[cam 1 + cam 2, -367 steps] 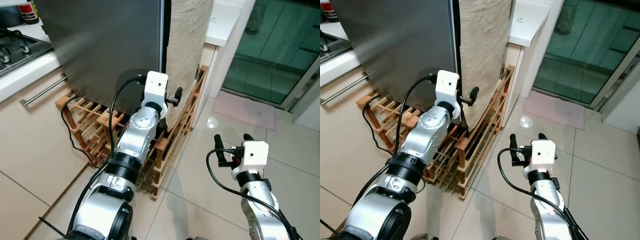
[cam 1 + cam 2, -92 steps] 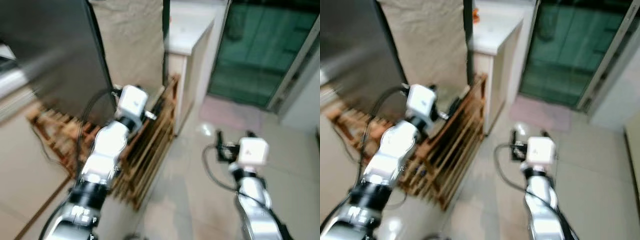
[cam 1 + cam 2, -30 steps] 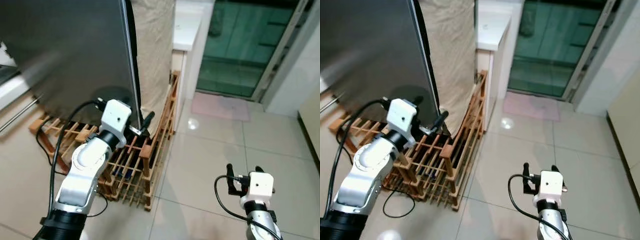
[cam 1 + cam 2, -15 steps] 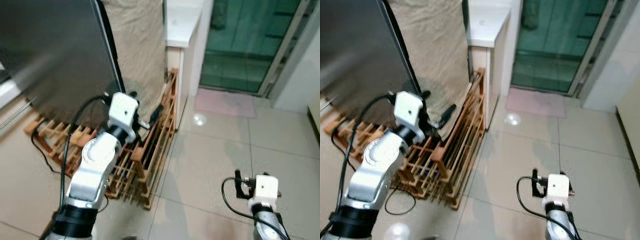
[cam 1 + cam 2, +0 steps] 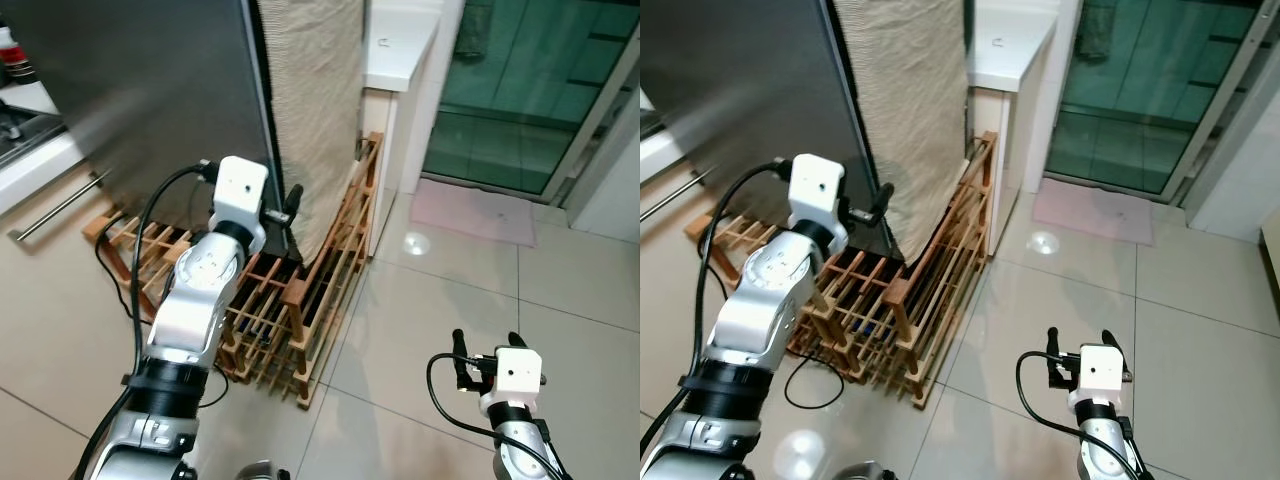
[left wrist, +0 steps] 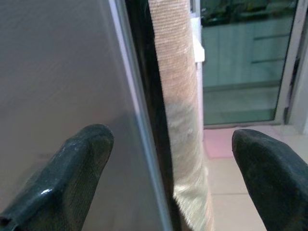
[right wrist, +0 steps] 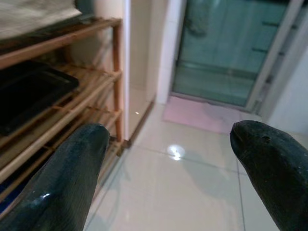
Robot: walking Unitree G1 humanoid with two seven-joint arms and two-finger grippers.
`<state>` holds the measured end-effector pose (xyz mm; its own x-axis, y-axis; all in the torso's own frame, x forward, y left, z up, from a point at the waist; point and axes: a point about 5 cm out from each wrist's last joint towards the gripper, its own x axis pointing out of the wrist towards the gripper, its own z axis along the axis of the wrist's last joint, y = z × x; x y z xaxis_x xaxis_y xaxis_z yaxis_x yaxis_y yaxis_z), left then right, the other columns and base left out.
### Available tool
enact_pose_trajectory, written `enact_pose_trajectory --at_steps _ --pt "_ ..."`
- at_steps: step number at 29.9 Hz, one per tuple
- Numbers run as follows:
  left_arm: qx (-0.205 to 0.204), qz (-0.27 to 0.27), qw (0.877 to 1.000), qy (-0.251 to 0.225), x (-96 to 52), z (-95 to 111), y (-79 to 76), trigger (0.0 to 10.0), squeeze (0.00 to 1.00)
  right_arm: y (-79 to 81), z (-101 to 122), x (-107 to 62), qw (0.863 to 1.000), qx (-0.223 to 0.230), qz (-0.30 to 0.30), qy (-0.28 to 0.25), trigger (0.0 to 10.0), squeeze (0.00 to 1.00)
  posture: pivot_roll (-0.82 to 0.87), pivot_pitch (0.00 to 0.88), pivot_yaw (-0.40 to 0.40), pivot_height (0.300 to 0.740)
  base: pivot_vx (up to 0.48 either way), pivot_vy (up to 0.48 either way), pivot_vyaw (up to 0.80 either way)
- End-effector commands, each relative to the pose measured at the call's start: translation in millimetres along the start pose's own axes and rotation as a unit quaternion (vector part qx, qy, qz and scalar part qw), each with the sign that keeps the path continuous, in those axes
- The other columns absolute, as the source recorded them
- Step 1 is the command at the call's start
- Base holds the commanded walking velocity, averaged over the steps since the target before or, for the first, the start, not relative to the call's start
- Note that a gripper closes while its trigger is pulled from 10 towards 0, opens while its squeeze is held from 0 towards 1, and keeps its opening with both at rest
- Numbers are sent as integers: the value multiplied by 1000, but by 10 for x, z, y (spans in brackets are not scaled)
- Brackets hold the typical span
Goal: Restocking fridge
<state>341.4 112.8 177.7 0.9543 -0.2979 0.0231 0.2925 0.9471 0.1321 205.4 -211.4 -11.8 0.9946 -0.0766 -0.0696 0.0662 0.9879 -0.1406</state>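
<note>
The fridge's grey steel door stands at the upper left, its dark front edge running down the middle of the left wrist view. My left gripper is raised at that edge, open, with one finger in front of the door face and the other on the far side, toward the beige cloth. Neither finger is seen touching the door. My right gripper hangs low over the floor tiles, open and holding nothing.
A wooden slatted rack sits on the floor under the fridge, with a black cable beside it. A white counter, a green glass door and a pink mat lie to the right. A stove is at the far left.
The whole picture has swung, so the camera moved. My left gripper stays at the door's edge. My right arm stays low over the tiles.
</note>
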Motion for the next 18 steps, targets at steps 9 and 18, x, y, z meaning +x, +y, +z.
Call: enact_pose_trajectory --at_steps 9,18 --pt "-55 -63 996 4 206 154 -445 10000 0 128 105 40 996 -38 71 -46 10000 0 -5 0 17 728 0 0 0" --pt "-48 -46 998 3 248 183 -416 10000 0 137 107 7 995 -36 72 -54 10000 0 -5 8 25 728 0 0 0"
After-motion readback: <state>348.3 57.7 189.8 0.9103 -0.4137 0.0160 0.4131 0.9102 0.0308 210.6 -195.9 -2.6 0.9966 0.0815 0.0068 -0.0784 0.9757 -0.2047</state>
